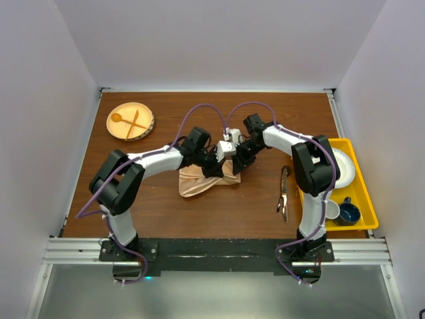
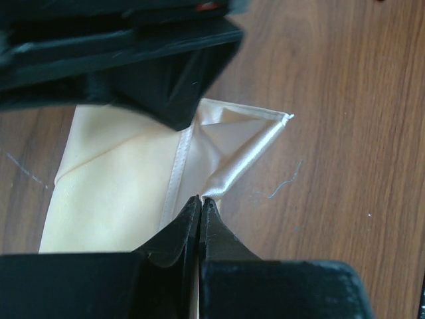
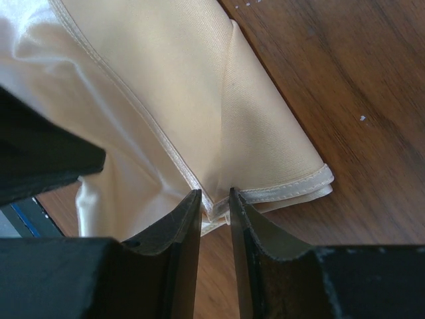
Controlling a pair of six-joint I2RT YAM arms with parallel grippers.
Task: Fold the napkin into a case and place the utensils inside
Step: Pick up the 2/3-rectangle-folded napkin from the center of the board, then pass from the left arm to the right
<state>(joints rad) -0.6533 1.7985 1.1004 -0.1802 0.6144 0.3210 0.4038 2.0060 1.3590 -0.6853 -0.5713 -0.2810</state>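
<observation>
Closest in the left wrist view, the left gripper (image 2: 201, 201) has its two fingers pressed together on a raised fold of the napkin (image 2: 113, 179), right beside the stitched hem. In the right wrist view the right gripper (image 3: 216, 199) straddles a hemmed corner where layers stack. A narrow gap shows between its fingers with the hem lying in it, and I cannot tell whether they squeeze it or merely stand around it. The napkin lies partly folded on the middle of the tabletop (image 1: 265, 126), under both grippers, and is not yet a narrow pocket. It is thin, soft satin, so I judge it light, limp and slippery: layers will likely slide over one another, and a fold will not hold unless pressed flat. The doubled hem and the corners look the surest places to take hold. There is one napkin. The utensils (image 1: 284, 193) lie to its right, well apart from it, near the yellow tray (image 1: 366, 199). They look like two or three dark pieces end to end, but I cannot count them surely. The tray holds one white dish (image 1: 344, 166), one blue cup (image 1: 349, 214) and one white cup (image 1: 331, 211). At the far left sits one wooden plate (image 1: 143, 111) carrying one pale spoon (image 1: 117, 118) and one pale fork (image 1: 135, 116).
</observation>
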